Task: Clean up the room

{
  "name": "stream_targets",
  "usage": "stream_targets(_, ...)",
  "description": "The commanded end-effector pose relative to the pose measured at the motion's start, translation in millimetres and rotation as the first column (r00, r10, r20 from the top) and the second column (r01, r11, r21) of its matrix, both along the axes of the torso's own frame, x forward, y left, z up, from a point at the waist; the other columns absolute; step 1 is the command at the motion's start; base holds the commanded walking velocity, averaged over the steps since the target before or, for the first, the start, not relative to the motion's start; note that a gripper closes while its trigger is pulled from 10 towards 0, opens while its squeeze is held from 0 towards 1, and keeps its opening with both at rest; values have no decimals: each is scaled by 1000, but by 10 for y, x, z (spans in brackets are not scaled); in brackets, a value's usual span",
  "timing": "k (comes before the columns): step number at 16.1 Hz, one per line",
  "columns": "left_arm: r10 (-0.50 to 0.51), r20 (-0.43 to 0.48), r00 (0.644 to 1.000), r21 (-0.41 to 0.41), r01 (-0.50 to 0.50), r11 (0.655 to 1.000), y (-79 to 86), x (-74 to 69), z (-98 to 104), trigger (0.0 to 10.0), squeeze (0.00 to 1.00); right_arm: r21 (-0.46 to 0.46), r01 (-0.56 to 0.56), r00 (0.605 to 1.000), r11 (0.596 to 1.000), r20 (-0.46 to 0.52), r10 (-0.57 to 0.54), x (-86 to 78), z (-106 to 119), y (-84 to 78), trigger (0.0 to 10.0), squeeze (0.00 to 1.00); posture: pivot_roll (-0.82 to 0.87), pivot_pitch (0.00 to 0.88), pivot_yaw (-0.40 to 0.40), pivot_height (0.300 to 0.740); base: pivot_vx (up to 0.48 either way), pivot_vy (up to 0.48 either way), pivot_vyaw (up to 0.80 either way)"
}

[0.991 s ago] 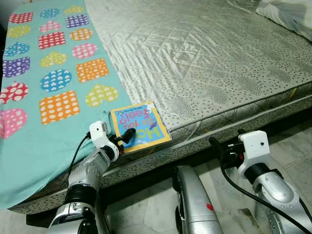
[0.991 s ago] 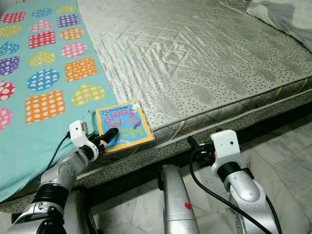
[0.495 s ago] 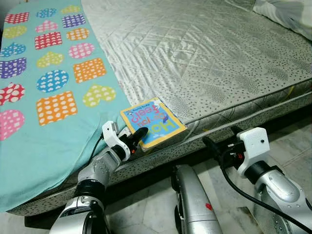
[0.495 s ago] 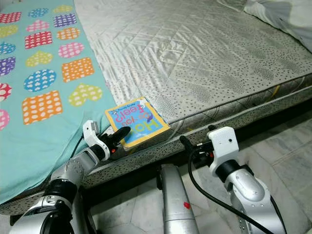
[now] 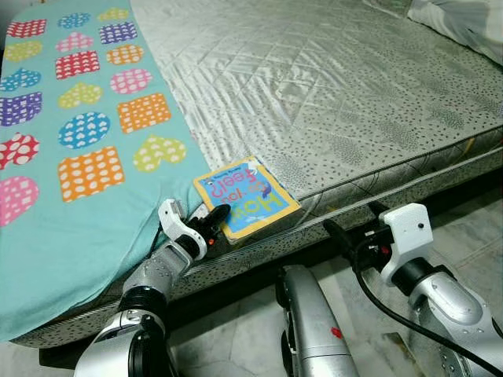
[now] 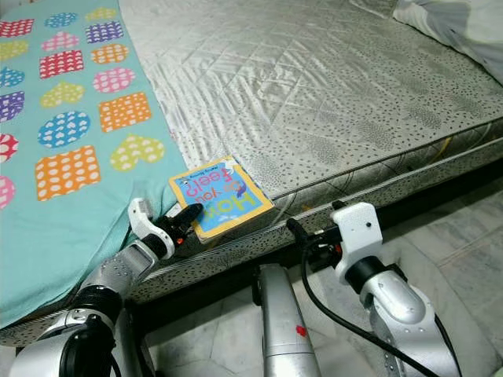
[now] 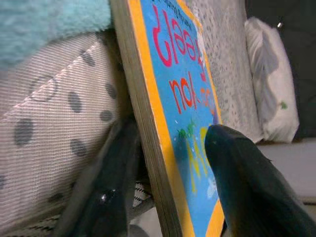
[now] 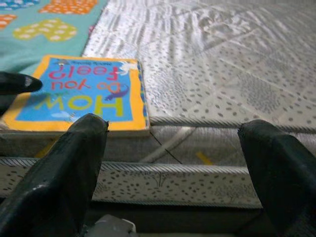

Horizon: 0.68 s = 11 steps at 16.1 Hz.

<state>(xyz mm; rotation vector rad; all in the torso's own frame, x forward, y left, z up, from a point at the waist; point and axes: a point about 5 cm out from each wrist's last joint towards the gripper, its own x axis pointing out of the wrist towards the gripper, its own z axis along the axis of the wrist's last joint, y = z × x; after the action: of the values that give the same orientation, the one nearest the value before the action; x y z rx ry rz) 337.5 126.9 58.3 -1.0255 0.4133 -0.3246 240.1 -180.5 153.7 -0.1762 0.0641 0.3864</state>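
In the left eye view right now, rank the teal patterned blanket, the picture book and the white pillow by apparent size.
1. teal patterned blanket
2. picture book
3. white pillow, cut off by the frame edge and farther away, so its true size is unsure.

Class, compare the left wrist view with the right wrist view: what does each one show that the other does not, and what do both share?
The left wrist view shows the left tool with one finger on each side of the book's corner, and a white pillow beyond. The right wrist view shows the right tool, open, short of the mattress edge, and the book's whole cover. Both share the book, the grey dotted mattress and the teal blanket.
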Motion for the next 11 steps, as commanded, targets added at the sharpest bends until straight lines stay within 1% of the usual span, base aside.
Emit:
stream_targets(1,-2,-15,1000,-33,1,999,9,3,-5,0,0,9,-19,1000,1000,11,19,-22,55,43,10000,0,-342,139,45,474,0,0,0)
stream_targets(2,-13,-21,1000,-52,12,999,3,1,-6,0,0,9,-21,1000,1000,12,21,-23,61,49,10000,0,-342,139,45,474,0,0,0)
stream_targets(4,-10,-39,999,-59,8,998,14,6,-13,0,0,9,-29,999,1000,18,29,-19,73,65,10000,0,-342,139,45,474,0,0,0)
stream_targets(7,0,-42,999,-60,-3,998,38,15,-11,0,0,8,-33,999,999,20,33,-11,88,92,10000,0,-340,133,44,474,0,0,0)
stream_targets(9,2,-37,999,-59,-4,998,47,19,-7,0,0,8,-36,999,999,22,36,-7,91,95,10000,0,-340,133,44,474,0,0,0)
stream_targets(11,9,-8,1000,-57,-10,998,61,39,25,0,0,12,-42,999,999,26,42,10,89,104,10000,0,-335,120,43,474,0,0,0)
